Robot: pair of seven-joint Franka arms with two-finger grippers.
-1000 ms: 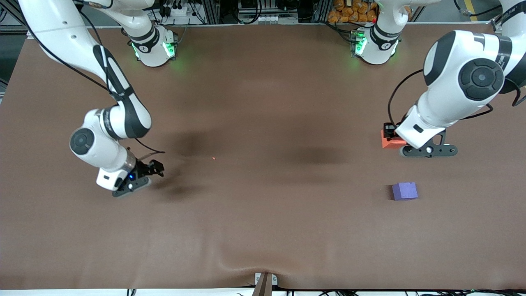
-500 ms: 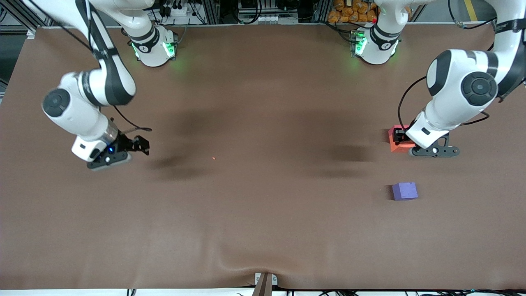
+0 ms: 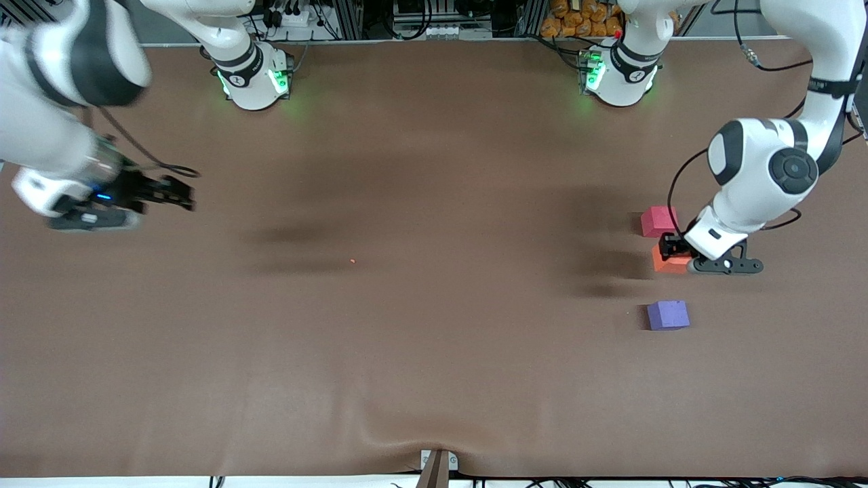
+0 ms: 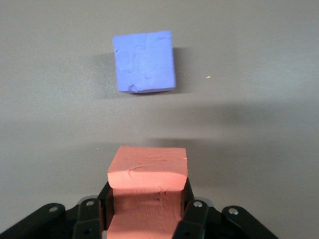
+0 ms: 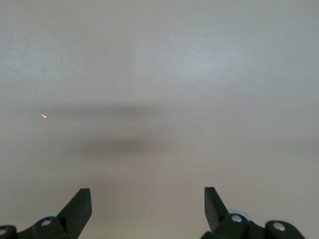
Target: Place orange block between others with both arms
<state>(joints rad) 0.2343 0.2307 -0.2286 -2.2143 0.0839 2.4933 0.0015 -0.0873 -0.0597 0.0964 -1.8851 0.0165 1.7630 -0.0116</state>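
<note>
The left gripper (image 3: pixel 671 251) hangs low over the table (image 3: pixel 434 352) at the left arm's end, its jaws clamped narrow on the orange block (image 3: pixel 664 263), which sits between the two black fingers (image 4: pixel 192 214) with its outer end sticking clear of them. In the front view the orange block lies in the gap between the two other cubes: the red-pink cube (image 3: pixel 658 221) is just beside the gripper and farther from the front camera, while the purple-blue cube (image 3: pixel 668 315) is near the gripper and closer to that camera, well apart from the block's edge. The orange block is held in the air, clear of the table. The left wrist view looks past the held block to the purple-blue cube (image 4: pixel 144 62), which sits flat and square-on ahead of the fingertips with bare table between them. The right gripper (image 3: pixel 180 193) is up in the air over the right arm's end of the table, far from all three cubes, its jaws spread wide and empty; the right wrist view shows the two finger tips (image 5: pixel 79 206) well apart above bare brown surface. A tiny orange-red speck (image 3: pixel 352 261) lies on the table out ahead of that gripper. No brand, label or writing can be read on the cubes, the grippers or the table.
</note>
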